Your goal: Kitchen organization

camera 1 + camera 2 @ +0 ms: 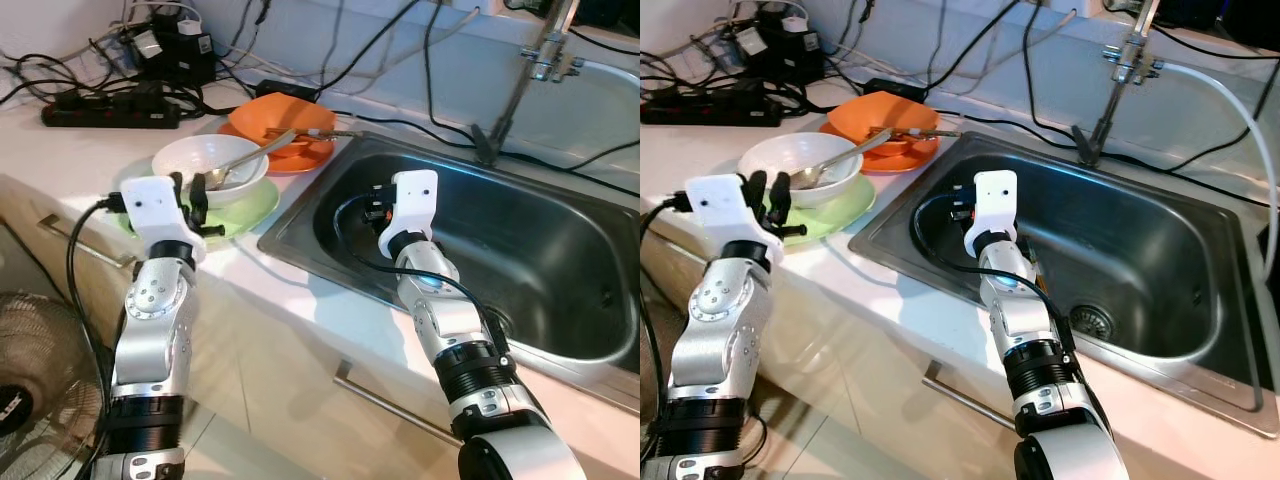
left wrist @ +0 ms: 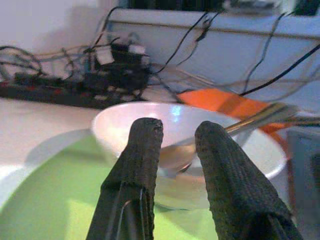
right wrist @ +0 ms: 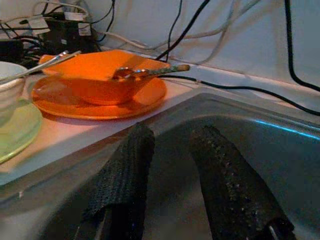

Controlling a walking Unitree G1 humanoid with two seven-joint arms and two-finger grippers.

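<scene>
Your left gripper (image 1: 198,196) hovers just over the green plate (image 1: 250,212), fingers slightly parted and empty, aimed at the white bowl (image 1: 205,158). Your right gripper (image 1: 376,207) waits above the sink (image 1: 560,250), likewise parted and empty.

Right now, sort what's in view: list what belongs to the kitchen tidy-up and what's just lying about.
Belongs to the job:
white bowl with spoon, on green plate
orange bowl on orange plate
sink
left gripper, right gripper

Lying about:
power strip
cables
fan
</scene>
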